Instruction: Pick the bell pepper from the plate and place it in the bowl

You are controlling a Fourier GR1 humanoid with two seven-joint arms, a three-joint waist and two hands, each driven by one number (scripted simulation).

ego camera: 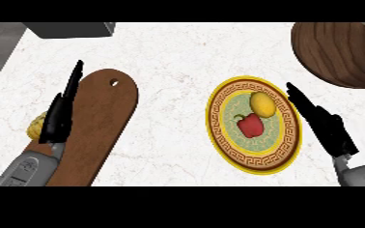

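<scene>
While the red pepper [249,124] lies on the plate [227,147], just below a yellow fruit [262,104] and touching it or nearly so, neither robot hand holds anything. Right robot hand [327,127] sits at the plate's right rim, fingers straight and released, tips pointing up-left toward the rim near the fruit; contact with the rim can't be told. Left robot hand [60,113] is at the left, fingers straight and pointing up, released, along the left edge of a brown cutting board [96,125]. The board runs diagonally, hole at its top end. A yellow item [35,126] peeks out behind the left robot hand, mostly hidden, can't tell what it is. Wooden bowl [333,50] is at top right, cut off by the frame edge, well apart from the plate. A grey box [71,29] shows at top left. Everything rests on a white marbled bench [171,67].
</scene>
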